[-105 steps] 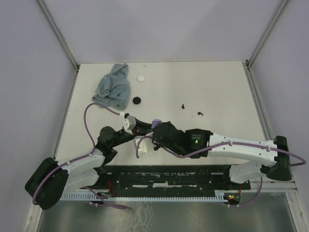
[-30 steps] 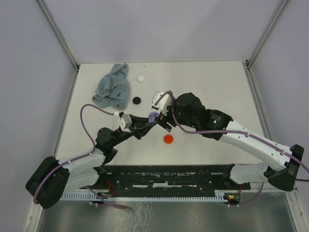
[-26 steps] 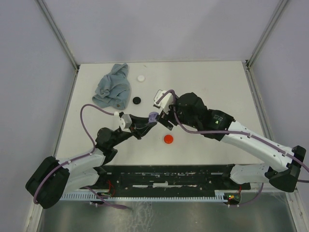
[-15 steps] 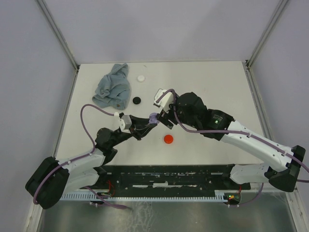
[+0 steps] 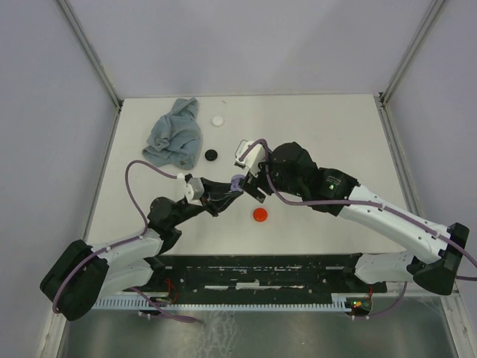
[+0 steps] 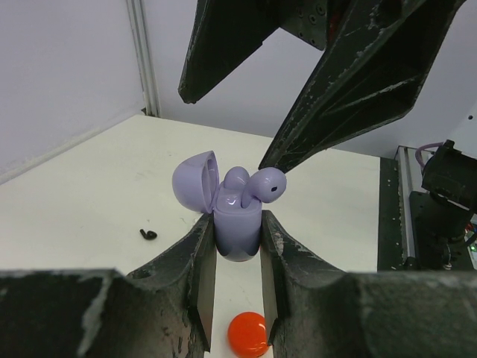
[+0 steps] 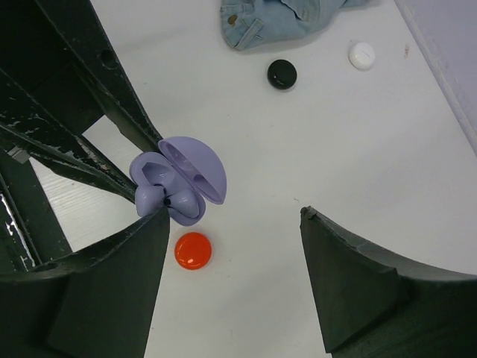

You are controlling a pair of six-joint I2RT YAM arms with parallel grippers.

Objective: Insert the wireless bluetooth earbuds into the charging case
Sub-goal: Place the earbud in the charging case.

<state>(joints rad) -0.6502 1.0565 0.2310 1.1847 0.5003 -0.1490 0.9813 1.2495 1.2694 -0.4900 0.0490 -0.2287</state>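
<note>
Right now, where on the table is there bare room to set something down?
Bare: the far right of the table, between the white disc and the right edge, beyond the right arm. Crowded: the middle, where the left gripper and right gripper meet near the red disc; far left holds the cloth and black disc.
</note>
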